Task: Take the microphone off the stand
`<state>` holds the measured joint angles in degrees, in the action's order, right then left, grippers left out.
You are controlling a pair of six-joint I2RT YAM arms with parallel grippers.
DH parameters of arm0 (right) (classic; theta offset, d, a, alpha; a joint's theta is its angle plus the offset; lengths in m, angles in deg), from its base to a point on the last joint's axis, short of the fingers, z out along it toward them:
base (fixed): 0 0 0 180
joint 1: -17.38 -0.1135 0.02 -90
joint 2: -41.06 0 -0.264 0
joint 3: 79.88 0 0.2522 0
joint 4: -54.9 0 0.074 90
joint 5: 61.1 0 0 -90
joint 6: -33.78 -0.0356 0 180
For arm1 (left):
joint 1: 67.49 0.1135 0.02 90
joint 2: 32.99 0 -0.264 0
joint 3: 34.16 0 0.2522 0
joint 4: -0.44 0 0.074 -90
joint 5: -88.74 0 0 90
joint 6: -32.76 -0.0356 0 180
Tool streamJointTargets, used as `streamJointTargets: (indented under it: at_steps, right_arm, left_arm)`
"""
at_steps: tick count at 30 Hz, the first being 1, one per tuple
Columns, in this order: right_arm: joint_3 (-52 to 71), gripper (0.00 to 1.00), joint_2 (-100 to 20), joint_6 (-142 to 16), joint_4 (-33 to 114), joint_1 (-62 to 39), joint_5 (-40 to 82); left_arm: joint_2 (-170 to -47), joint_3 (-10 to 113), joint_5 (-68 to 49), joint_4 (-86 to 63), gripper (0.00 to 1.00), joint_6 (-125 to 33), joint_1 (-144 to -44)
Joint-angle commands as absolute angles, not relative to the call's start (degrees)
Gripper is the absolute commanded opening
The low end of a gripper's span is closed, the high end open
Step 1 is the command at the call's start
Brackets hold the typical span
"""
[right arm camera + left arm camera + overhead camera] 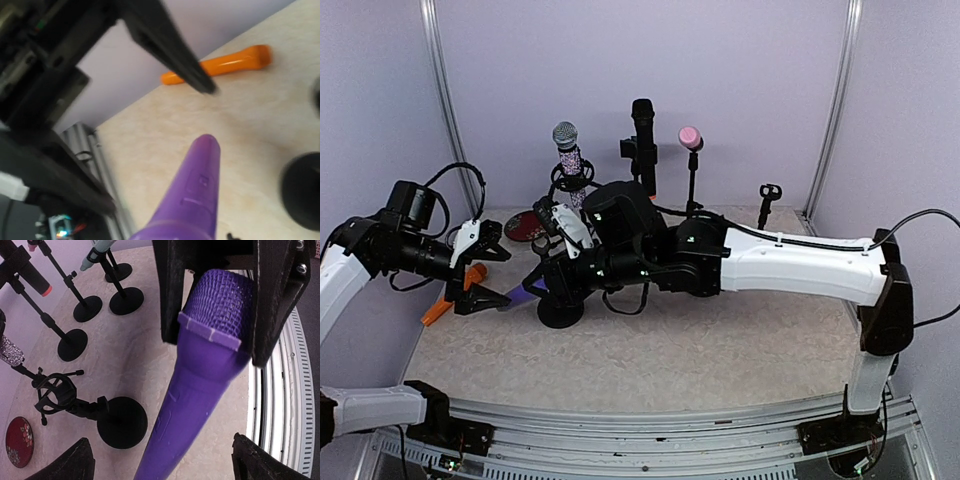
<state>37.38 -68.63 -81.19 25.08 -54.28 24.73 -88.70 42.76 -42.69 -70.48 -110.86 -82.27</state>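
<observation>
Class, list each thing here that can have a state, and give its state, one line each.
purple microphone: off any stand, gripped at its head
right gripper: shut on purple microphone
left gripper: open, holding nothing
shock-mount stand: empty
orange microphone: lying on the table
glitter microphone: in its stand
black microphone: in its stand
pink microphone: in its stand

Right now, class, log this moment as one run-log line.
left hand: open | right hand: shut on purple microphone | stand: clip empty
</observation>
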Motion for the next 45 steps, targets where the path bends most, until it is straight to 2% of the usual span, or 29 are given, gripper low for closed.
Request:
streamJointTargets:
  at_steps: [1,5,8,10,13,14,15,18,22,24,29,36,45]
  right_arm:
    - [44.1,0.00,-71.5,-82.1,30.6,-53.8,17.0]
    - [44.1,0.00,-73.2,-85.0,34.5,-53.3,14.0]
    - [43.1,0.00,-73.3,-85.4,36.4,-53.2,13.4]
    - [42.3,0.00,-73.2,-85.7,36.9,-53.1,13.2]
    - [41.0,0.00,-72.6,-86.0,37.4,-53.0,13.5]
    - [40.5,0.02,-72.3,-86.0,37.6,-52.9,13.5]
    - [40.1,0.14,-72.1,-86.0,37.7,-52.8,13.7]
    - [38.4,0.39,-71.1,-85.8,38.4,-52.5,14.4]
    - [34.8,0.80,-68.2,-85.9,39.5,-51.0,16.0]
    - [32.2,0.90,-65.7,-85.7,40.4,-50.3,17.6]
    - [27.6,0.97,-61.3,-84.3,41.0,-49.2,21.4]
    - [28.7,0.98,-62.2,-82.1,36.4,-48.9,28.0]
    - [39.3,1.00,-71.8,-74.2,28.3,-48.8,34.4]
  left_arm:
    - [-88.2,42.7,-43.8,-74.5,0.90,-115.5,-83.0]
    - [-88.0,41.8,-43.3,-75.0,0.81,-116.4,-82.9]
    - [-87.5,40.9,-43.4,-74.7,0.70,-116.7,-82.9]
    - [-87.3,40.3,-43.6,-73.8,0.55,-116.2,-82.9]
    - [-87.2,39.7,-42.7,-72.5,0.22,-115.4,-82.9]
    - [-87.0,39.4,-42.1,-72.1,0.12,-115.2,-82.8]
    - [-86.7,39.0,-41.6,-71.5,0.07,-115.1,-82.7]
    - [-85.2,37.9,-39.4,-70.0,0.06,-114.8,-82.0]
    - [-84.2,35.1,-33.5,-68.4,0.07,-115.6,-79.3]
    - [-83.5,32.3,-29.8,-66.9,0.07,-117.4,-76.5]
    - [-82.5,20.3,-18.2,-56.8,0.08,-121.3,-68.4]
    - [-87.4,7.2,-5.5,-38.4,0.16,-123.5,-60.4]
    - [-92.6,-1.6,2.9,-22.4,0.38,-121.4,-59.5]
